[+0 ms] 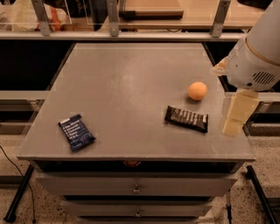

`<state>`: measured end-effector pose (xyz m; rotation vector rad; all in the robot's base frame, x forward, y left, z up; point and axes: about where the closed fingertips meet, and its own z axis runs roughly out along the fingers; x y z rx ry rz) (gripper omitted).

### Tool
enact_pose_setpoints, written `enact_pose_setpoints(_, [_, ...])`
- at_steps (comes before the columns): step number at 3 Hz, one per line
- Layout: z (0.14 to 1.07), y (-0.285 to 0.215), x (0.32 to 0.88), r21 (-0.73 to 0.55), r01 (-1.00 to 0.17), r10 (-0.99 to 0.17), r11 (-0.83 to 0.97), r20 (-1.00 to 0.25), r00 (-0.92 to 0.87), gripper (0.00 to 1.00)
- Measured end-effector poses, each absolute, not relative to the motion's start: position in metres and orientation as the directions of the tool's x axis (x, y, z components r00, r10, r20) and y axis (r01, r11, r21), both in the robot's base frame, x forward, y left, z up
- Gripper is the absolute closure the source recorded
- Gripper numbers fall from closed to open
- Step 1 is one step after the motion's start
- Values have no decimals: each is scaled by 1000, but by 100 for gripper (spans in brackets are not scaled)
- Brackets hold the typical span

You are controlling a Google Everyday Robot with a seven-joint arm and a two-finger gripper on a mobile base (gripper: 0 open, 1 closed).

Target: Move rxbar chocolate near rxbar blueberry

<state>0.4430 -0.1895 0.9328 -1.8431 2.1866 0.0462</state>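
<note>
The rxbar chocolate (186, 118), a dark brown-black bar with pale stripes, lies flat on the right side of the grey table (127, 83). The rxbar blueberry (76, 132), a navy bar with white text lines, lies flat near the front left corner. The two bars are far apart. My gripper (237, 114) hangs from the white arm (258, 57) at the table's right edge, just right of the chocolate bar and a little above the surface. It holds nothing that I can see.
An orange ball-shaped fruit (197, 91) sits just behind the chocolate bar. Drawers (136, 189) are under the table's front edge. A rail and shelving (144, 13) stand behind the table.
</note>
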Motion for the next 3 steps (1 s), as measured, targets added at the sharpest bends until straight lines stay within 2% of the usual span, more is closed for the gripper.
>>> enact_pose_setpoints(2, [888, -176, 450, -60, -986, -956, 158, -260, -138, 28])
enact_pose_setpoints(3, [872, -172, 453, -27, -988, -954, 151, -267, -139, 26])
